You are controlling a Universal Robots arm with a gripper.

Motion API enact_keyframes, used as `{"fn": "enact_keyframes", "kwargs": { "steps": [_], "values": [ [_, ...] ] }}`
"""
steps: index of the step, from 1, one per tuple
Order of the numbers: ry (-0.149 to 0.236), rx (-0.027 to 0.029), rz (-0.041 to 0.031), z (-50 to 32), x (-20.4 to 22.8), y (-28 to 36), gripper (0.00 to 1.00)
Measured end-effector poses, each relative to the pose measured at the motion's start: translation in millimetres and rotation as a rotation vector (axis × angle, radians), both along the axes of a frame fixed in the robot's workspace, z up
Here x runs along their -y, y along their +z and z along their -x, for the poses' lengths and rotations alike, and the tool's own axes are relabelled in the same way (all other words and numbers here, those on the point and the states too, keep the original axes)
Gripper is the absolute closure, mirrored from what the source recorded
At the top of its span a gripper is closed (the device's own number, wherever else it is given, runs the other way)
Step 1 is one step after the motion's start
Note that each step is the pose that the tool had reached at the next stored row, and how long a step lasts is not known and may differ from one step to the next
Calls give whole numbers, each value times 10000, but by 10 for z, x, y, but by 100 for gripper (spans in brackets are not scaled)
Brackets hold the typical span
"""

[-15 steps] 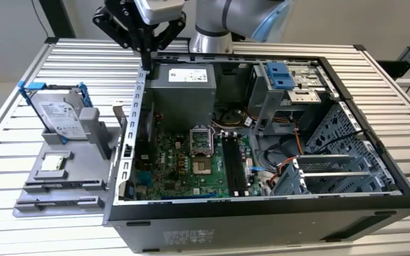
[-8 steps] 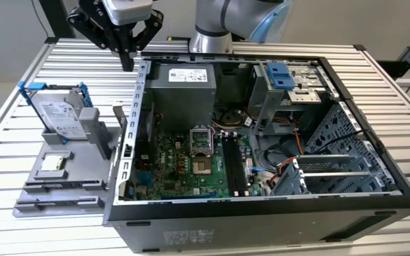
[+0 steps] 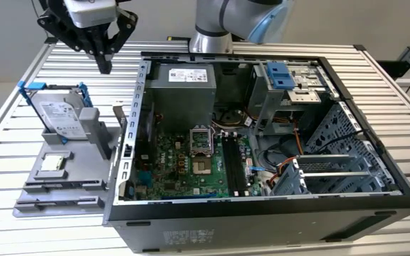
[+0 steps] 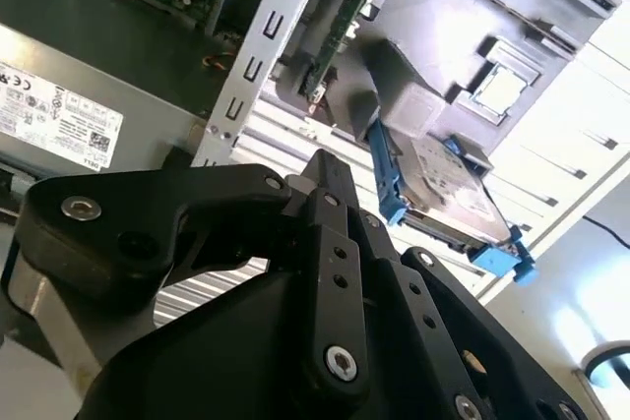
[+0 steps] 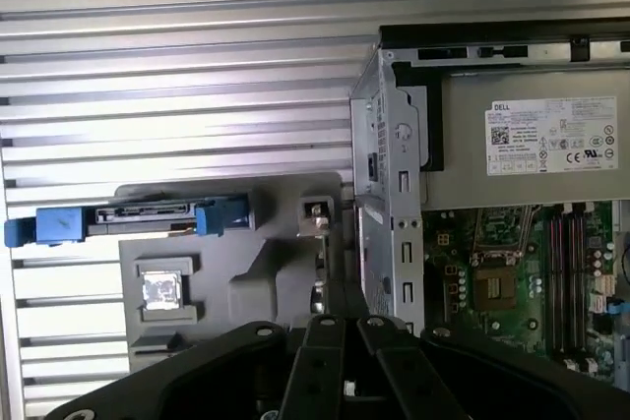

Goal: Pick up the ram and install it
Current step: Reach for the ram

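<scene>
The ram [image 4: 333, 38] is a thin dark stick with a green edge. It stands on edge in the long slots at the front of the grey holder [image 3: 62, 186], and I see it edge-on as the ram [image 5: 319, 268]. My gripper [image 3: 105, 65] hangs above the table behind the holder, left of the case in the exterior view. Its black fingers [image 4: 327, 233] are shut with nothing between them. In the first wrist view the gripper [image 5: 342, 327] hides much of the ram's spot. The motherboard's long dark memory slots [image 3: 235, 165] lie inside the case.
The open computer case [image 3: 262, 205] lies on the slatted metal table [image 3: 20, 106]. The holder also carries a silver hard drive in a blue bracket [image 3: 59, 114] and a small square processor chip [image 3: 54, 162]. The power supply [image 3: 183, 85] and drive cages [image 3: 333, 170] crowd the case.
</scene>
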State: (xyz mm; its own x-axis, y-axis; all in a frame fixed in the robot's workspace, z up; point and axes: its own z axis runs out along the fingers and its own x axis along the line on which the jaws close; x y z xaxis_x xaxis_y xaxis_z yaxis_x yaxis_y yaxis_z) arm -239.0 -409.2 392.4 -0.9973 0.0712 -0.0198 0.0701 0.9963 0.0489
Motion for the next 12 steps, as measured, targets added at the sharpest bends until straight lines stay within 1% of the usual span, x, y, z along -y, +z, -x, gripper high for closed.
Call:
{"fn": "enact_keyframes", "kwargs": {
  "steps": [5,9,12],
  "values": [
    [0,-1,1,186,22,0,100],
    [0,1,0,272,26,-3,100],
    [1,-1,1,349,37,-4,100]
  ]
}}
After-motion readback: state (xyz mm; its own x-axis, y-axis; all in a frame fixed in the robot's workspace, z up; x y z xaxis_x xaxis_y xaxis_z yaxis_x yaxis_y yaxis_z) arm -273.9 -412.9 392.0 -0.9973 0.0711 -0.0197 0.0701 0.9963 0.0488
